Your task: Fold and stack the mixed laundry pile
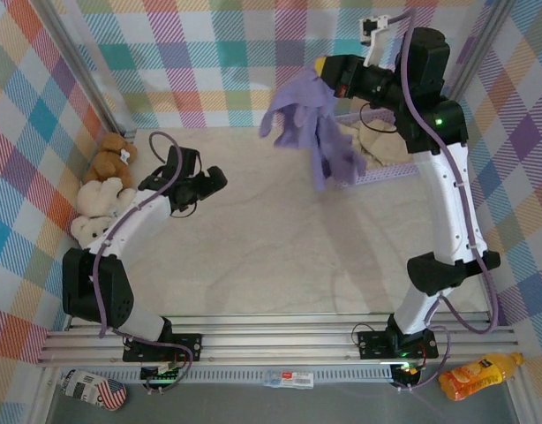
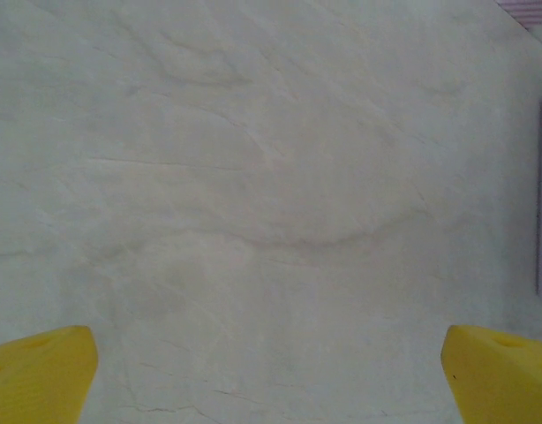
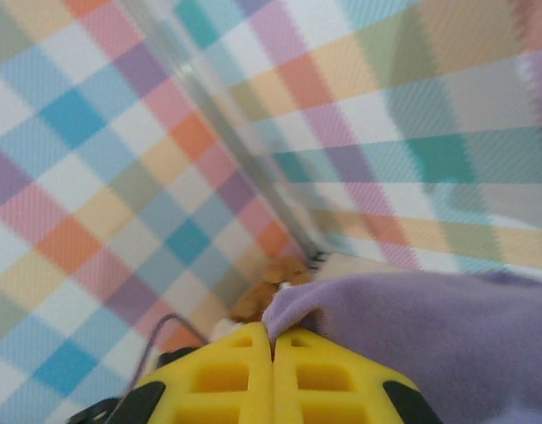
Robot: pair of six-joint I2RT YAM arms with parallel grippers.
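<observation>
Overhead, from the fixed camera, the right hand (image 1: 322, 69) is raised high at the back of the cell, its fingers pinched shut on a fold of the lavender shirt (image 1: 317, 124). The shirt hangs free from that pinch, sleeves and hem dangling in front of the lavender mesh basket (image 1: 387, 175). It seems to be held this high so that the cloth clears the basket rim and can drop open. The cream garment (image 1: 379, 140) lies bunched inside the basket. The left hand (image 1: 220, 179) hovers low over the bare middle of the counter (image 1: 280, 256), well apart from the shirt, probably waiting to take a corner or help spread it. A brown teddy bear (image 1: 112, 157) and a cream teddy bear (image 1: 94, 205) sit against the left wall, away from the open folding space.

Next, the left wrist camera looks down at a slant on the pale, lightly creased counter (image 2: 271, 177). The left hand (image 2: 269, 380) is spread wide, one yellow fingertip (image 2: 41, 371) at each lower corner, with nothing between them.

Lastly, the right wrist camera looks along the right hand (image 3: 273, 375), whose yellow jaws meet with no visible gap. Lavender shirt (image 3: 421, 327) cloth bulges just past the tips and to the right, caught at their very end. Beyond is the plaid wall (image 3: 147, 132), with the brown teddy bear (image 3: 273, 284) small below.
</observation>
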